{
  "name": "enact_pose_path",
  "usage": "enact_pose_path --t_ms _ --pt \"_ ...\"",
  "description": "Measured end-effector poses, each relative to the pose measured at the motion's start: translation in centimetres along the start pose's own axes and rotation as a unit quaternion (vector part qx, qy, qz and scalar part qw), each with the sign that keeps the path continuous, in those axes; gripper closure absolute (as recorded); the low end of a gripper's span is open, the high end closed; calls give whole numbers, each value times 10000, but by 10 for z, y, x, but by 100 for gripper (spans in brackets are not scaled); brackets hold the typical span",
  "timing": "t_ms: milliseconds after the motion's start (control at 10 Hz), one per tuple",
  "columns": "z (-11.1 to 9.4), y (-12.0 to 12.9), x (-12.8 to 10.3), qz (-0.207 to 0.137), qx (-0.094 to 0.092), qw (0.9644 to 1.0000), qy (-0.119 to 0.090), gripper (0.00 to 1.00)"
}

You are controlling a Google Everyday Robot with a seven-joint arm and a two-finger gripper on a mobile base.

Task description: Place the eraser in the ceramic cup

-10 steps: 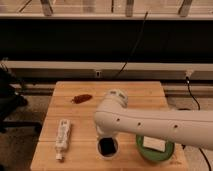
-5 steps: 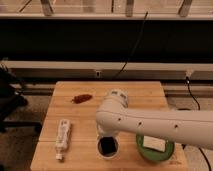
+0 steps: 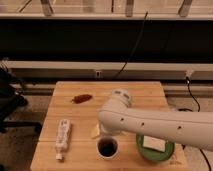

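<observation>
The ceramic cup [image 3: 107,148] is small, round and white, and its inside looks dark here. It stands near the table's front edge, just below my white arm [image 3: 150,125]. The small pale piece at the cup's upper left, by the arm's edge, is a finger of my open gripper, above the table. The rest of my gripper is mostly hidden behind the arm's bend above the cup.
A green plate [image 3: 167,152] with a pale flat piece [image 3: 154,144] on it sits right of the cup. A white bottle [image 3: 61,137] lies at the front left. A red-brown object [image 3: 81,98] lies at the back left. The wooden table [image 3: 145,90] ends near a dark wall.
My arm has shifted a little to the right and back, and my gripper has opened wider, which brings its pale finger into view. The cup, plate and bottle have not moved.
</observation>
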Motion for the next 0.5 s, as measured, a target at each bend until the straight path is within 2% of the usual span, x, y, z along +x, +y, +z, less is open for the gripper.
enact_pose_path --t_ms 500 --pt "-1 4 0 16 -20 10000 2 20"
